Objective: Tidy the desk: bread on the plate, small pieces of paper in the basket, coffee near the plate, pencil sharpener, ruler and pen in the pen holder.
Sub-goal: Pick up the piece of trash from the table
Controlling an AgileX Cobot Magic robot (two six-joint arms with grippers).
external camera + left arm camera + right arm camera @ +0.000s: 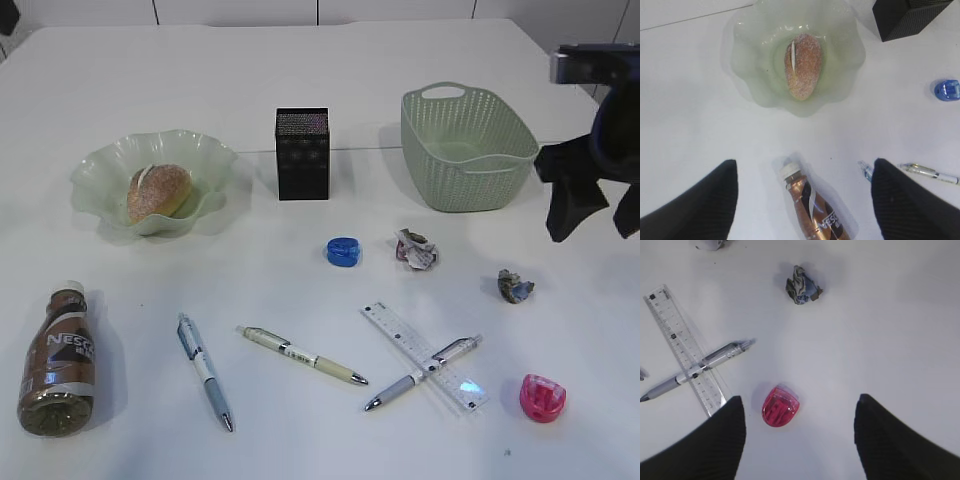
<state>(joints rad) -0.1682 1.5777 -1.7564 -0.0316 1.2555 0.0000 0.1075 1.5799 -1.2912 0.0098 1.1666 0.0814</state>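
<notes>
The bread (158, 192) lies already in the plate (105, 165) at far left. The left gripper (805, 200) hangs wide open and empty over the coffee bottle (812, 207), probably to move it closer. The right gripper (800, 437), also wide open and empty, hangs above the pink sharpener (780, 412).

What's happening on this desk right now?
A two-armed robot is tidying a desk, and neither claw holds anything. The left claw hangs open over the coffee bottle, which lies on its side below the plate with the bread on it. The right claw hangs open above the pink sharpener. The ruler, three pens, the blue sharpener and two paper balls lie loose; the basket looks empty.
</notes>
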